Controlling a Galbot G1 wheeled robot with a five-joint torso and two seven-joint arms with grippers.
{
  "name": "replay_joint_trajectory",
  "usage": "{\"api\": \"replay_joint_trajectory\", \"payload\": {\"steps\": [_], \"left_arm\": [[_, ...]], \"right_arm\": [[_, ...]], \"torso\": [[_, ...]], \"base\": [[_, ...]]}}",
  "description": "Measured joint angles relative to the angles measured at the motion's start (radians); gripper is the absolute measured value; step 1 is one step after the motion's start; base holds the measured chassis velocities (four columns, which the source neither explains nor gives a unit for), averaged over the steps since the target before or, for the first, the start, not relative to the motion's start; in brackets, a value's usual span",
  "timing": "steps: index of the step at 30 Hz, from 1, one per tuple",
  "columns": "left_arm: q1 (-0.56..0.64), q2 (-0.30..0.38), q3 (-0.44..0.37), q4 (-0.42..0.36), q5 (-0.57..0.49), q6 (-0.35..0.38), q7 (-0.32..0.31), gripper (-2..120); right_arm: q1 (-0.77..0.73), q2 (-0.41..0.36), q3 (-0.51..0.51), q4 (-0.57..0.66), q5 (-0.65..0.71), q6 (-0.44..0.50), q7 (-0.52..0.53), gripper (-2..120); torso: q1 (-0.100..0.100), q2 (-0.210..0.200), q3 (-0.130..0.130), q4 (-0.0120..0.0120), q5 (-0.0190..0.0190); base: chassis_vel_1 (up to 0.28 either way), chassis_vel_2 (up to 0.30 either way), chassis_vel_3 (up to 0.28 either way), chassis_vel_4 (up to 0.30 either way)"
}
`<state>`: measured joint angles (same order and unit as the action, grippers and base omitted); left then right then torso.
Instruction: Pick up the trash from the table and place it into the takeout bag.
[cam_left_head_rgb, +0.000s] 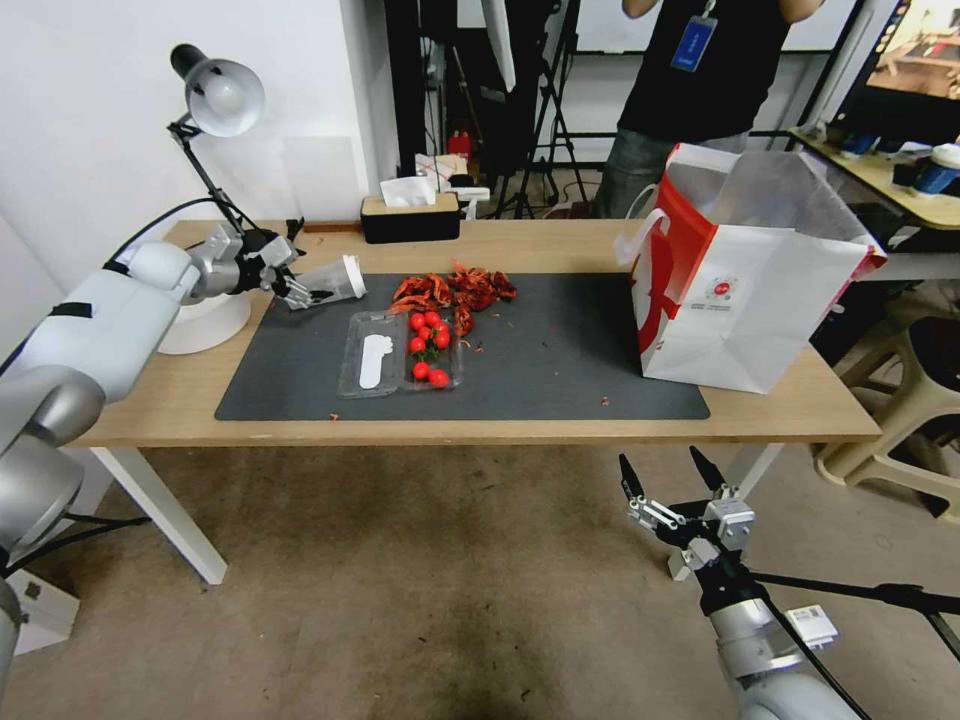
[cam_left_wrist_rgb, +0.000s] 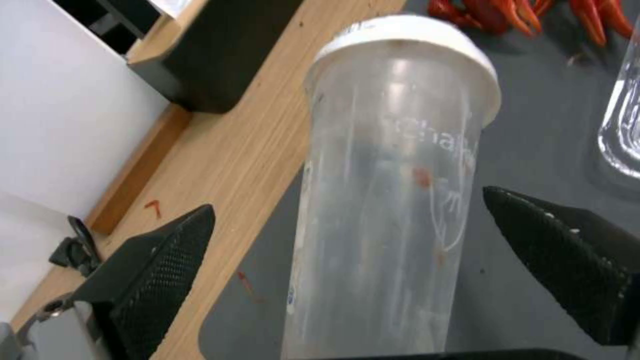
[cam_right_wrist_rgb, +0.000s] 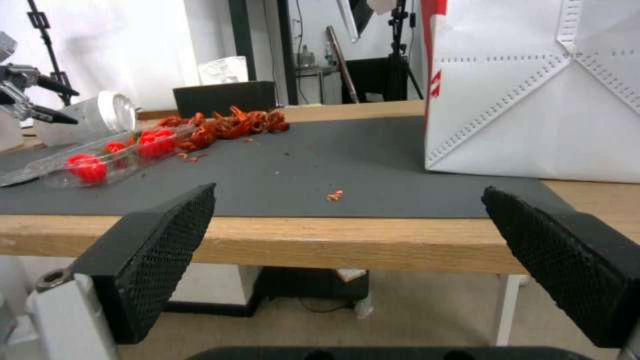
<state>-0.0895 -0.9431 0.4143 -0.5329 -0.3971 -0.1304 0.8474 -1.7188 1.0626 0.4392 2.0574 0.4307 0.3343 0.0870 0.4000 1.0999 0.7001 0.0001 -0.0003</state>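
Right gripper (cam_left_head_rgb: 672, 476) sits closest to the head camera, parked below the desk's front edge, fingers spread apart, nothing between them. Idle; I judge it is waiting out of the way.

Left gripper (cam_left_head_rgb: 300, 295) is the working tool, over the back-left corner of the dark mat (cam_left_head_rgb: 560, 350). Its fingers (cam_left_wrist_rgb: 167, 250) straddle the clear white-lidded plastic cup (cam_left_wrist_rgb: 393, 200), and the wrist view shows a gap between each pad and the cup wall. So: apart, around the cup, not clamped. Cup lies tipped, lid end pointing toward the desk's middle, base toward my palm. I'd guess a side approach because the cup is lying down. Can't tell if the cup rests on the mat or is lifted slightly; its base is cut off at the frame edge.

Outward from there: clear tray of cherry tomatoes (cam_left_head_rgb: 430, 350) near the mat's middle-left, not trash. Just behind it, a pile of red shell scraps (cam_left_head_rgb: 455, 288); exact makeup hard to read. Black tissue box (cam_left_head_rgb: 410, 218) sits at the back edge, lamp (cam_left_head_rgb: 215, 200) at the back-left corner.

Takeout bag (cam_left_head_rgb: 760, 300) stands upright and open at the desk's right end, well apart from the cup. Its inside is hidden from me.
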Motion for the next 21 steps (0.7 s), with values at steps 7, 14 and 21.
{"api": "replay_joint_trajectory", "payload": {"steps": [7,14,21], "left_arm": [[-0.053,-0.053,0.009,0.103,0.108,-0.001,0.035,100],[-0.071,-0.082,0.014,0.139,0.151,0.0,0.056,100],[-0.084,-0.104,0.019,0.169,0.239,-0.008,0.069,100]], "right_arm": [[-0.009,-0.002,0.007,0.003,0.0,0.003,0.0,100],[-0.011,-0.003,0.009,0.005,0.002,0.006,-0.001,100],[-0.011,-0.003,0.008,0.002,0.003,0.01,-0.001,100]], "torso": [[0.0,0.0,0.0,-0.0002,0.0003],[0.0,0.0,0.0,-0.0002,0.0003],[0.0,0.0,0.0,0.0,0.0003]], "base": [[0.0,0.0,0.0,0.0],[0.0,0.0,0.0,0.0],[0.0,0.0,0.0,0.0]]}}
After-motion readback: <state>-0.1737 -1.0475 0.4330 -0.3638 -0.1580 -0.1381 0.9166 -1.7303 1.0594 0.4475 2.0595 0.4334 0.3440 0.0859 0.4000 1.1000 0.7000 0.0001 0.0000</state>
